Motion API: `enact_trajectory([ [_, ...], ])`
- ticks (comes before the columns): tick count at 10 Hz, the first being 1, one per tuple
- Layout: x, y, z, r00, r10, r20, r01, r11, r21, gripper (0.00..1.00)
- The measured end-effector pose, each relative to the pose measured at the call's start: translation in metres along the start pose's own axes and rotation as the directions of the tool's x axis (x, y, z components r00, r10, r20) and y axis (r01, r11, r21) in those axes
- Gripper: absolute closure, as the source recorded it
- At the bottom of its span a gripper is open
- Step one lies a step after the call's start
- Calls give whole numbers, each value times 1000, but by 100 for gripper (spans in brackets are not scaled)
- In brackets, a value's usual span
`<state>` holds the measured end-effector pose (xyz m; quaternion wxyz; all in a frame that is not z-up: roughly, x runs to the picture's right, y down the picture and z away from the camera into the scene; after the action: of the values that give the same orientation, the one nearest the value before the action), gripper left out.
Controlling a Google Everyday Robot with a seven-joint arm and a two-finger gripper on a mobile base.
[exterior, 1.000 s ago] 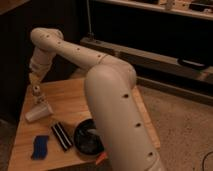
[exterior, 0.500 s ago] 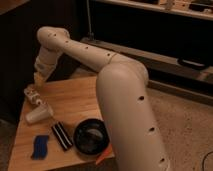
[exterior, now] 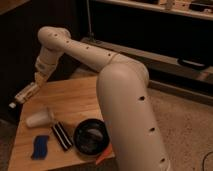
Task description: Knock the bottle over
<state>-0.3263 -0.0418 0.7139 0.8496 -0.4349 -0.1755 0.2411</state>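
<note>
My gripper (exterior: 25, 94) is slim and whitish. It is tilted in the air by the far left edge of the wooden table (exterior: 75, 102), its tip pointing down-left past the edge. It hangs from the wrist. My large white arm runs from the lower right up across the table to that wrist. A wider white cup (exterior: 40, 119) lies on its side in front of the gripper.
Near the table's front edge lie a blue sponge-like object (exterior: 40, 146), a black ribbed item (exterior: 62, 135) and a black bowl (exterior: 91, 137). An orange tip (exterior: 102, 156) pokes out beside the bowl. Dark shelving stands behind, with speckled floor to the right.
My gripper has gone from closed to opening, and now points down-left past the table edge. The arm has barely moved, and the view is the same.
</note>
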Motion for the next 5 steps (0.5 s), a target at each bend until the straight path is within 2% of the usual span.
enact_trajectory([
  [5, -1, 1, 1, 1000, -2, 0, 2, 1000, -1, 20],
])
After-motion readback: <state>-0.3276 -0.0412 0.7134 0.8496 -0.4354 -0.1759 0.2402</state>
